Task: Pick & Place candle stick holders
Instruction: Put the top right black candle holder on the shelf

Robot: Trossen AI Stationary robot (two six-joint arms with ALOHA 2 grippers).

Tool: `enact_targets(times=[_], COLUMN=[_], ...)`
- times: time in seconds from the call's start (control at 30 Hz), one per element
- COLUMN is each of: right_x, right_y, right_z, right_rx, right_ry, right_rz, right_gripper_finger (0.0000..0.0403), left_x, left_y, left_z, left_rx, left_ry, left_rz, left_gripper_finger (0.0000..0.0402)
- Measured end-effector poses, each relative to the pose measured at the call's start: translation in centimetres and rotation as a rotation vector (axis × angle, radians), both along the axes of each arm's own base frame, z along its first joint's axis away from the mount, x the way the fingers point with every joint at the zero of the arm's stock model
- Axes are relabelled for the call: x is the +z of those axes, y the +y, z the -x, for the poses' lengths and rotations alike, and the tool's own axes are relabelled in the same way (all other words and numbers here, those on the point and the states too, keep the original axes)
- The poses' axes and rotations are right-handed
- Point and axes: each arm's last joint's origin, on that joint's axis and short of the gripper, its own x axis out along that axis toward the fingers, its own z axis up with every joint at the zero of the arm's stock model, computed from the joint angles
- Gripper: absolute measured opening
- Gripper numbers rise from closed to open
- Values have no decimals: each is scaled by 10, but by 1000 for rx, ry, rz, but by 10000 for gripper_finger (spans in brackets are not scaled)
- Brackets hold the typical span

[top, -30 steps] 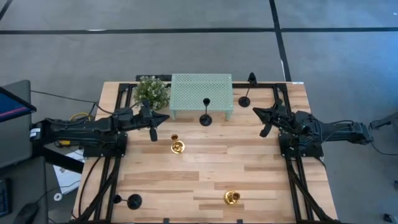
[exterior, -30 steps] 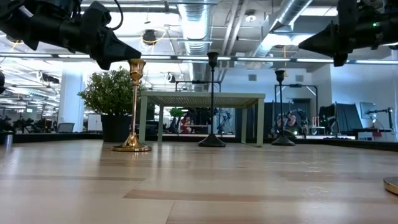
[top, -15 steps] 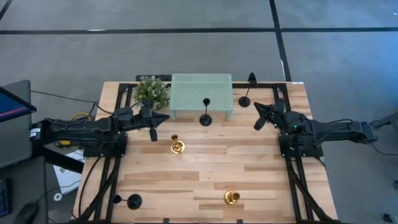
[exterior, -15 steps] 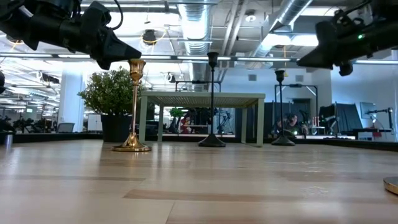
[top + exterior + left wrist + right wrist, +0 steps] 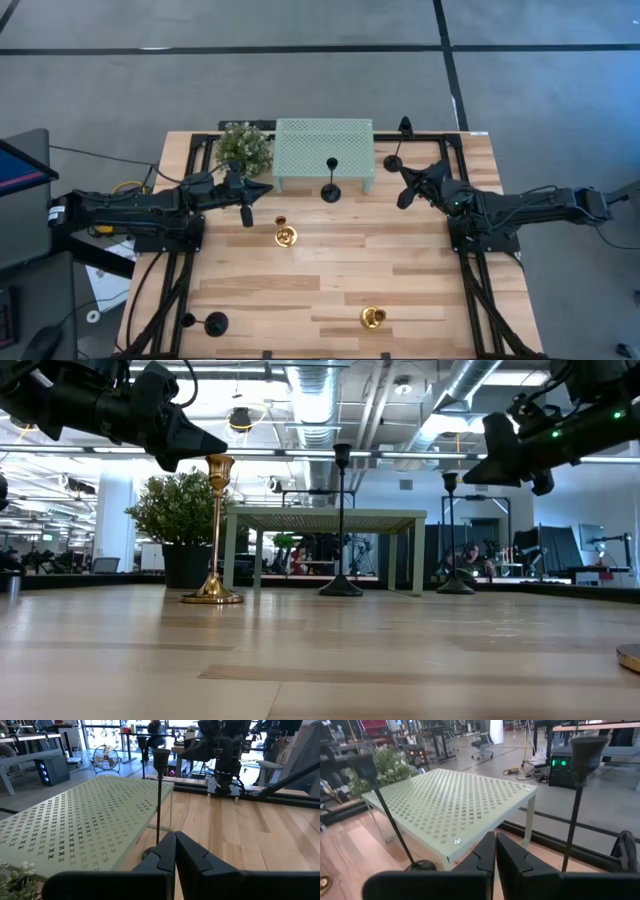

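Three black candle stick holders stand on their round bases. One (image 5: 331, 190) is in front of the green stand, one (image 5: 393, 162) at the far right, one (image 5: 215, 323) at the near left corner. Two gold holders (image 5: 286, 236) (image 5: 373, 318) stand mid-table and near the front edge. My left gripper (image 5: 266, 190) hangs shut above the table, left of the stand, pointing at the middle black holder (image 5: 160, 795). My right gripper (image 5: 404, 186) is shut in the air, just near of the far-right black holder (image 5: 577, 795).
A mint-green perforated stand (image 5: 323, 150) sits on four legs at the table's far middle. A small potted plant (image 5: 245, 148) stands to its left. Black frame rails run along both table sides. The wooden top (image 5: 330, 270) between the gold holders is bare.
My right gripper has moved toward the table's left edge and sunk, tipping its fingers downward and turning a little. It has come closer to the far-right black holder. It stays shut. No holder has moved.
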Motion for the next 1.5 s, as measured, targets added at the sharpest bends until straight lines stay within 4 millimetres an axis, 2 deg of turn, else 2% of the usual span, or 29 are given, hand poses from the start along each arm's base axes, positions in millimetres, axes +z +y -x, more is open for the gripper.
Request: enact_targets(times=[0.2, 0.57, 0.93, 1.5], right_x=[-2, -7, -18, -34], right_y=[-6, -33, -49, -79], right_z=[-8, -10, -18, -26], right_rx=[-50, -224, -299, -422], right_ry=[-15, -23, -48, -126], right_rz=[6, 11, -21, 1], right_gripper_finger=[57, 148, 243, 249], left_x=[0, 0, 0, 0], left_y=[0, 0, 0, 0], left_z=[0, 0, 0, 0], left_rx=[0, 0, 0, 0], left_ry=[0, 0, 0, 0], left_rz=[0, 0, 0, 0], left_gripper_finger=[8, 8, 8, 8])
